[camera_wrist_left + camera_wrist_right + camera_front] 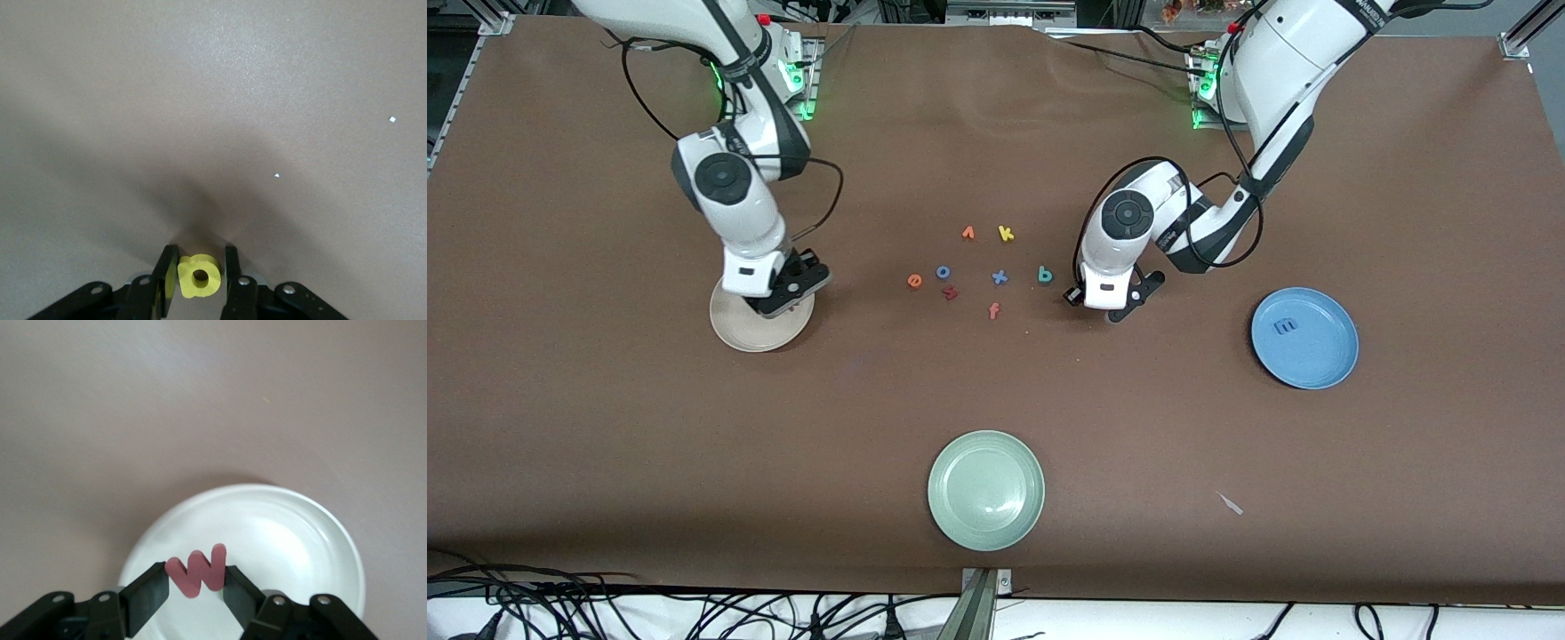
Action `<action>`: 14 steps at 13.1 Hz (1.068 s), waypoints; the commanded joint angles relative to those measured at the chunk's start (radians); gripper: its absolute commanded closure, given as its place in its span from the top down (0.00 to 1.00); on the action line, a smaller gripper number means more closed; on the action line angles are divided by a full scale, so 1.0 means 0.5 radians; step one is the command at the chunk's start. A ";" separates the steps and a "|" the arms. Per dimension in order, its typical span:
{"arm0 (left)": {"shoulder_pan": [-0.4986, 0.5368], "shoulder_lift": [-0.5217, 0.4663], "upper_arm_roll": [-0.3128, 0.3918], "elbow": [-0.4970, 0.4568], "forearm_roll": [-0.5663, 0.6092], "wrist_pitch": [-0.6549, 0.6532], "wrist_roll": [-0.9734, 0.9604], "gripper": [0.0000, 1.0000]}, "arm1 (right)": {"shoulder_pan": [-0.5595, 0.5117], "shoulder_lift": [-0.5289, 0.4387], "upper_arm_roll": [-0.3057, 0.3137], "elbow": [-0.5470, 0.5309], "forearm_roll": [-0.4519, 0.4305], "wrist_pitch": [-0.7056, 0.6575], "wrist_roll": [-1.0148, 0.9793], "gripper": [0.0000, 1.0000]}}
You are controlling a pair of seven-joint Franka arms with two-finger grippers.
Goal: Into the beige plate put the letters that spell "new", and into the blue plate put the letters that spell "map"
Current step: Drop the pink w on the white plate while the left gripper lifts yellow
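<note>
My right arm reaches down with its wrist bent, the right gripper [195, 587] clamped on the pinkish-red w [197, 570]. My left arm folds low at the elbow, the left gripper [198, 275] closed around the yellow a [199, 276].

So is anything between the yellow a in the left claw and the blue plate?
Nothing visible. The left claw grips the yellow a low over bare table, and only open tabletop lies between it and the blue plate, which holds just the blue m.
</note>
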 commanded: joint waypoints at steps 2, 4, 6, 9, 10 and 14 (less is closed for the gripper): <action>-0.006 0.031 0.019 0.037 0.102 -0.095 -0.048 0.21 | -0.010 -0.002 0.006 -0.061 0.045 0.006 -0.036 0.65; -0.012 0.037 0.016 0.058 0.102 -0.141 -0.048 0.20 | -0.007 -0.005 0.012 -0.061 0.052 -0.003 0.116 0.74; -0.012 0.037 0.016 0.058 0.102 -0.141 -0.042 0.18 | -0.007 -0.002 0.137 -0.048 0.049 -0.006 0.379 0.74; -0.009 0.037 0.013 0.174 0.102 -0.293 -0.008 0.13 | -0.007 0.083 0.380 0.058 0.052 -0.003 0.919 0.74; -0.009 0.037 0.010 0.254 0.102 -0.440 0.095 0.12 | -0.007 0.120 0.435 0.126 0.055 -0.006 1.048 0.74; 0.083 0.025 0.010 0.457 0.071 -0.824 0.631 0.13 | 0.030 0.283 0.598 0.258 0.055 0.033 1.454 0.74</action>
